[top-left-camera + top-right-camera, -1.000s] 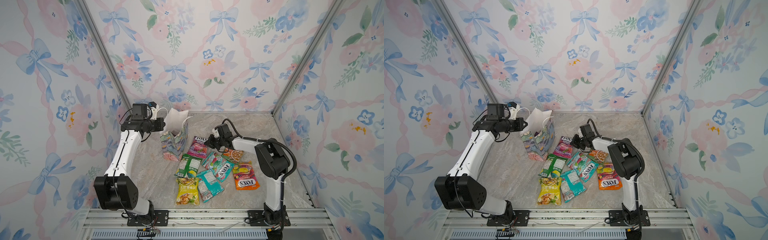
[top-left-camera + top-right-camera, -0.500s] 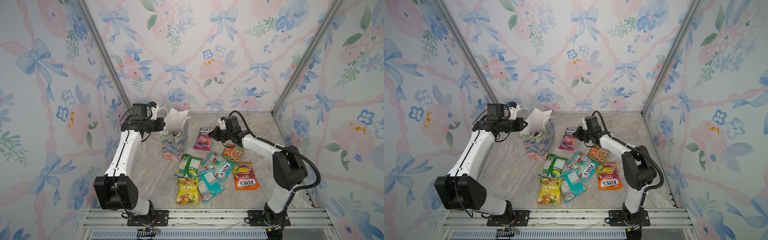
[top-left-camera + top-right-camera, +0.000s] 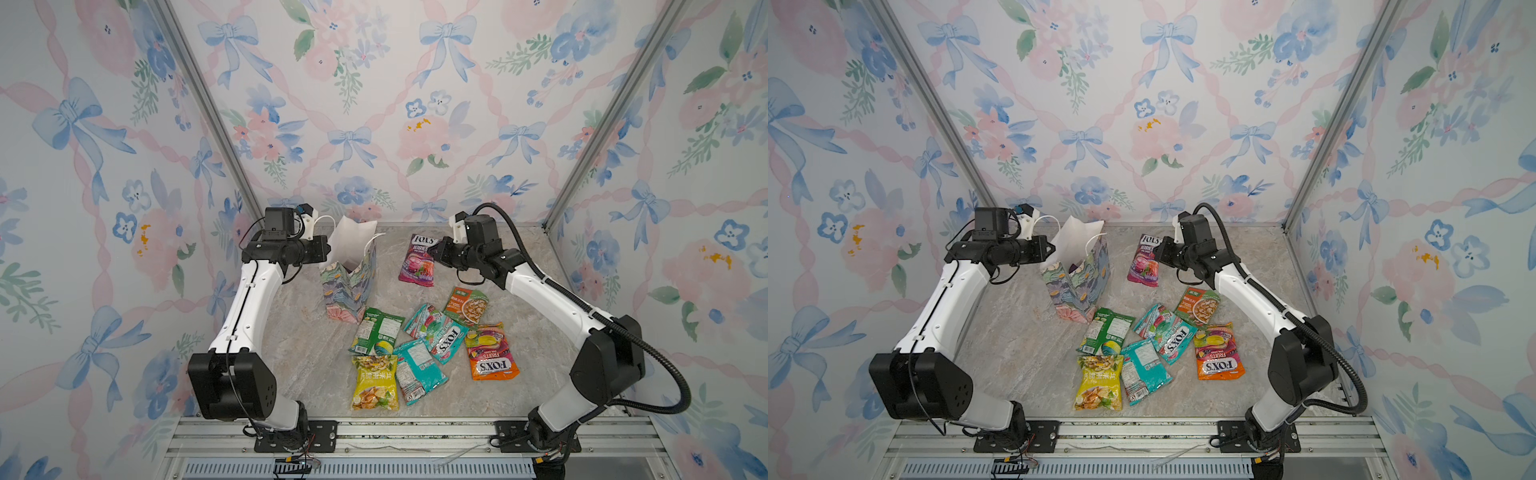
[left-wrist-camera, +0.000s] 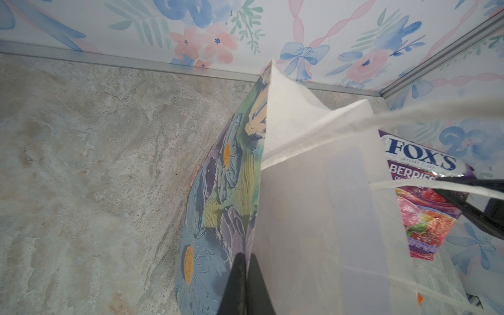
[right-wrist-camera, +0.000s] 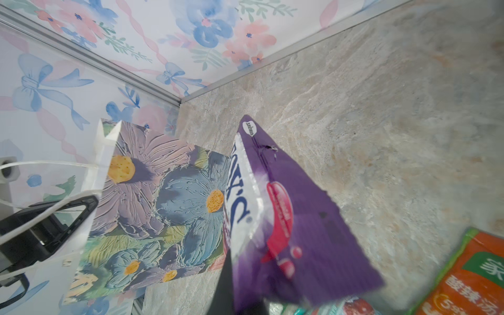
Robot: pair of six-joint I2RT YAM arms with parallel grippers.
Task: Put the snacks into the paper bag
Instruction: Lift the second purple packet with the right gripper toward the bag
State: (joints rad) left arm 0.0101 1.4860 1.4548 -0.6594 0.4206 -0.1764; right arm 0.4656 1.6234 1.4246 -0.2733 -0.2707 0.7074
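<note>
The paper bag stands upright and open at the back left, white inside. My left gripper is shut on the bag's near rim. My right gripper is shut on a purple FOX'S packet, which hangs in the air just right of the bag. Other snacks lie flat in front: green, yellow, plain teal, teal FOX'S, orange FOX'S and an orange-green packet.
Flowered walls close in the marble table on three sides. The bag's white cord handles cross the left wrist view. A metal rail runs along the front edge between both arm bases.
My right gripper has lifted the purple packet off the pile and carried it back and up beside the bag. The left arm and the bag have not moved.
</note>
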